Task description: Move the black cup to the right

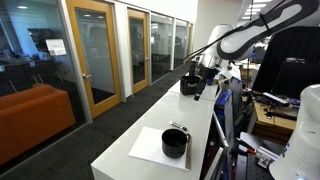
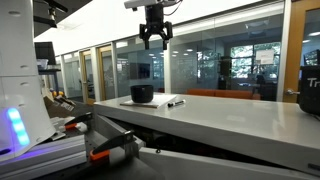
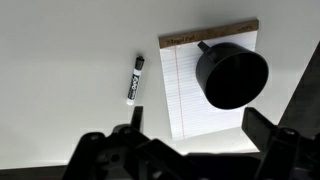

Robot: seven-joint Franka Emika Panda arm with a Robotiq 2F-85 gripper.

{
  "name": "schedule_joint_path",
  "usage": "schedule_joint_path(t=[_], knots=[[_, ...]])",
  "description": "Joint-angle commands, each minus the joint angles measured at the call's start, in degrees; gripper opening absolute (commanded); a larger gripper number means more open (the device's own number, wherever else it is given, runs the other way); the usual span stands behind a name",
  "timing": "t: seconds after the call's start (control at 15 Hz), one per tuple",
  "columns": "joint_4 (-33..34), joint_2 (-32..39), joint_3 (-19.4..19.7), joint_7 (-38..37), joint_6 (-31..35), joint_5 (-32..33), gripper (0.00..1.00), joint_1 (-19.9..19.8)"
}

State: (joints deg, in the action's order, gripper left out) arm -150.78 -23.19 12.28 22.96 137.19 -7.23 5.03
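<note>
Matte blk cup (image 3: 232, 77); wht ruled pad (image 3: 181, 100) w/ brown binding; blk-wht marker (image 3: 133, 80); wht table (image 3: 60, 90).

Your arm (image 1: 262, 24) shows in an exterior view as long rounded links, white along the upper run and at the joint nearer the wrist. Your claw (image 2: 154, 44) is black all over: a blocky body under a pale wrist piece, ending in two short fingers (image 2: 144, 38). In the wrist view those fingers appear as dark, knuckled shapes with lumpy linkages along the lower edge, too blurred for you to read screws or markings.
</note>
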Motion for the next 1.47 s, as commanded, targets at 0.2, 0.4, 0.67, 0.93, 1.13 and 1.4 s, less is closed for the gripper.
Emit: schedule_joint_path(t=[0.2,0.4,0.67,0.93,1.13,1.4], knots=[[-1.02,9.41,-1.44,6.39,7.75,-0.49,1.0,-0.08],[0.03,13.96,-3.67,5.46,11.49,-0.32,1.0,0.25],[3.88,19.84,-6.54,3.48,14.44,0.13,1.0,-0.27],[8.91,24.6,-8.45,0.96,15.07,0.78,1.0,-1.23],[8.72,23.98,-9.34,0.47,14.13,1.11,1.0,-1.92],[9.37,24.83,-9.53,0.02,14.14,1.36,1.0,-2.23]])
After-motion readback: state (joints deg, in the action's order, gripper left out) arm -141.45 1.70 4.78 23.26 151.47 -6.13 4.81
